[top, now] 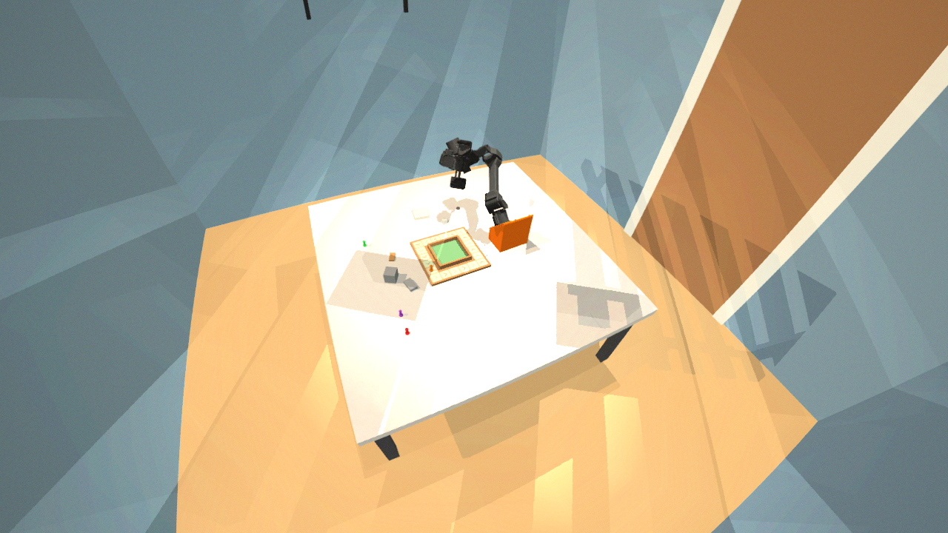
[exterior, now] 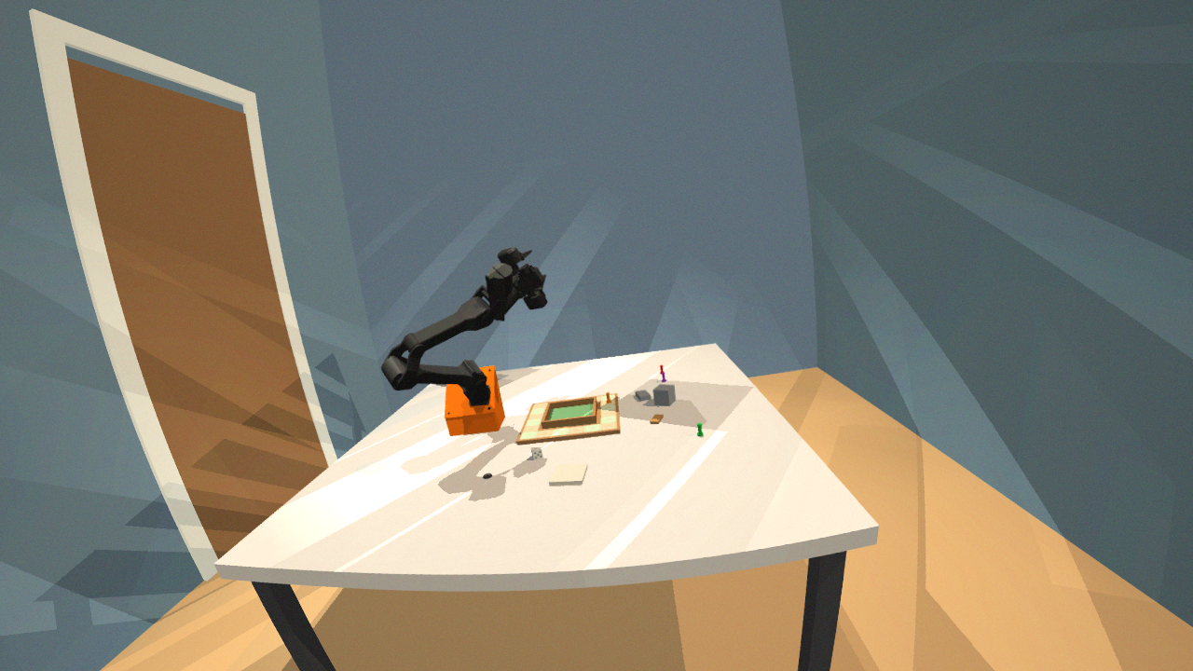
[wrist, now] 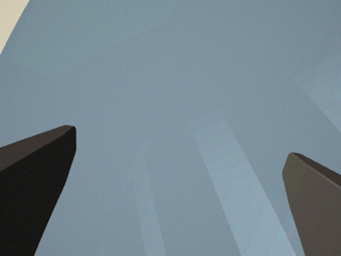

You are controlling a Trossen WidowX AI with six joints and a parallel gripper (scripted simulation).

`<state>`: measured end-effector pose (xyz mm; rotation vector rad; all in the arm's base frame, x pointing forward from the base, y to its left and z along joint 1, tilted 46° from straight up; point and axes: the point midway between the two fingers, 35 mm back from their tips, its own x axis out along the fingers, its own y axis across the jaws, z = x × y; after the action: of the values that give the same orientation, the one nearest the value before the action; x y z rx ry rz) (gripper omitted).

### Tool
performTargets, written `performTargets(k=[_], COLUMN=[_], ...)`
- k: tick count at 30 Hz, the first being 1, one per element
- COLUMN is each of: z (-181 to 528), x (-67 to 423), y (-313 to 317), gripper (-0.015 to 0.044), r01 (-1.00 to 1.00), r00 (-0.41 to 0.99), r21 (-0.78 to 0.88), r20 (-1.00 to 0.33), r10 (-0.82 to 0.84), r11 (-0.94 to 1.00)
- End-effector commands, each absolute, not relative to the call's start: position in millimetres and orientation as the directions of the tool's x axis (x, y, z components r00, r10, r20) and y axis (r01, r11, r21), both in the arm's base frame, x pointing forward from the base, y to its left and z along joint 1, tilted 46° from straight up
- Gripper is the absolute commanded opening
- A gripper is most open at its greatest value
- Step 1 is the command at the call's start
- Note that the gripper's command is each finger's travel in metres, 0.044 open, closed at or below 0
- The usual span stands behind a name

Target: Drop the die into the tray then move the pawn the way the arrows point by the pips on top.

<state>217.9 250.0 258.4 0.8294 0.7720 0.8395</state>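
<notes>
The white die lies on the table beside the board, outside the dice tray; its top pips are too small to read. The wooden-rimmed tray has a green floor, with nothing visible in it. An orange pawn stands on the board's ring of squares, at the side away from the arm's base. The arrows cannot be made out. My gripper is open, with nothing between its fingers. It is raised high above the table, clear of the die and board, and the wrist view shows only walls behind the fingers.
A pale flat square and small dark disc lie near the die. Past the board are a grey cube, grey block, brown block, and green, purple and red pawns.
</notes>
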Motion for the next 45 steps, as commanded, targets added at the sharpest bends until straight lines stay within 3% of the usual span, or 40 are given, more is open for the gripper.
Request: performTargets(k=[1,5,10,14,20,26,32,45], z=[257,237,207,186,163,152,161,153], x=[220,257,295,308,299,256,200,199], y=[248,212,143,82,-12,-102,-167,-182], gripper=[0.0374,0.0275,0.0275,0.0275,0.0275,0.0275,0.0275,0.0275], r01=[-0.318,-0.302,-0.193,-0.076,0.029,-0.072,-0.335,-0.344], r00=[0.459,0.611,0.752,0.775,0.662,0.378,0.051,0.04], r21=[0.849,0.721,0.444,0.168,-0.262,-0.608,-0.686,-0.685], r20=[-0.251,-0.355,-0.506,-0.61,-0.718,-0.75,-0.698,-0.694], r10=[0.852,0.707,0.422,0.164,-0.215,-0.542,-0.714,-0.718], r11=[0.422,0.624,0.875,0.983,0.965,0.791,0.646,0.643])
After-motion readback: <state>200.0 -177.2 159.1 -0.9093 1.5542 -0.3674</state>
